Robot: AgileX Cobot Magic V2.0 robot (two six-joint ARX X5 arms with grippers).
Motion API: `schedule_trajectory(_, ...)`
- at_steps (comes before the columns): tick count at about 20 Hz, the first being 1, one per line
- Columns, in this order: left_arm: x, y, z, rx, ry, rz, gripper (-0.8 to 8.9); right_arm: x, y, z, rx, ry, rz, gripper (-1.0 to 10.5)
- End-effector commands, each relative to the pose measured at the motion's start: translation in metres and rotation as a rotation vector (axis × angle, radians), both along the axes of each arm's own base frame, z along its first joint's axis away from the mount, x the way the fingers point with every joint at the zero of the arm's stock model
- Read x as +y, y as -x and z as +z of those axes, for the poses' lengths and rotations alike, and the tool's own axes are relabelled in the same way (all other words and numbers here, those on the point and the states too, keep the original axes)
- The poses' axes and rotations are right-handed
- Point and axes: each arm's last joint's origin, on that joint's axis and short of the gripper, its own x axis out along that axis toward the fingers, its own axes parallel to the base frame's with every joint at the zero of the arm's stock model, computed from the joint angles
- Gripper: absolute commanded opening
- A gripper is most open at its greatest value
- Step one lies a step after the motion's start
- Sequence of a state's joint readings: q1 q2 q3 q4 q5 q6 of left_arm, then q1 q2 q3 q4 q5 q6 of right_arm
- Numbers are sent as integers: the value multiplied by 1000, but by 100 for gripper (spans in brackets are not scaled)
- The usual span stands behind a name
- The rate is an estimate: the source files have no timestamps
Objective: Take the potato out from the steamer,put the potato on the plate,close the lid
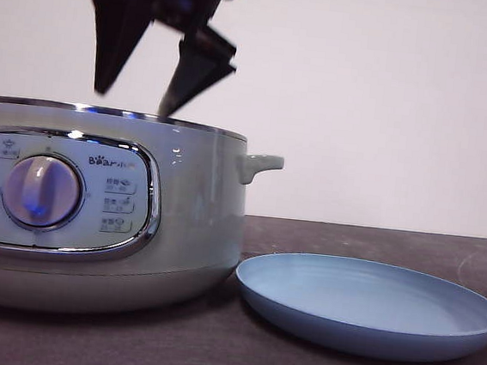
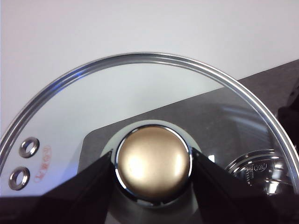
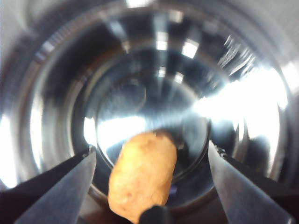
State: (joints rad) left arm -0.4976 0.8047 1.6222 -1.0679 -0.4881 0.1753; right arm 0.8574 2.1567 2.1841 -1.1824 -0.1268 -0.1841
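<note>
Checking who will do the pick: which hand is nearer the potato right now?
Right. The right hand hangs open over the steamer with the potato below its jaws. The left hand is elsewhere, shut on the lid knob.

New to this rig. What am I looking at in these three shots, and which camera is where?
It is a two-armed table robot. The front view, from a low camera, shows a steamer, an empty blue plate beside it, and the right gripper open just above the pot. The other two cameras ride on the wrists. The left gripper is shut on the knob of the glass lid, held off the pot. The right wrist view looks down into the shiny pot at the potato below the open jaws.
</note>
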Motion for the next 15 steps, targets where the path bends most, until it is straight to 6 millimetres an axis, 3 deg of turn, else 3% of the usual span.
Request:
schedule_trajectory(1,3,5,8,-66,23,6,-8,2,-1,-11,22,34,7,409)
schedule_trajectory(15,3,5,8,-65,22,4,-8,18,0,-58,134,155,32,405)
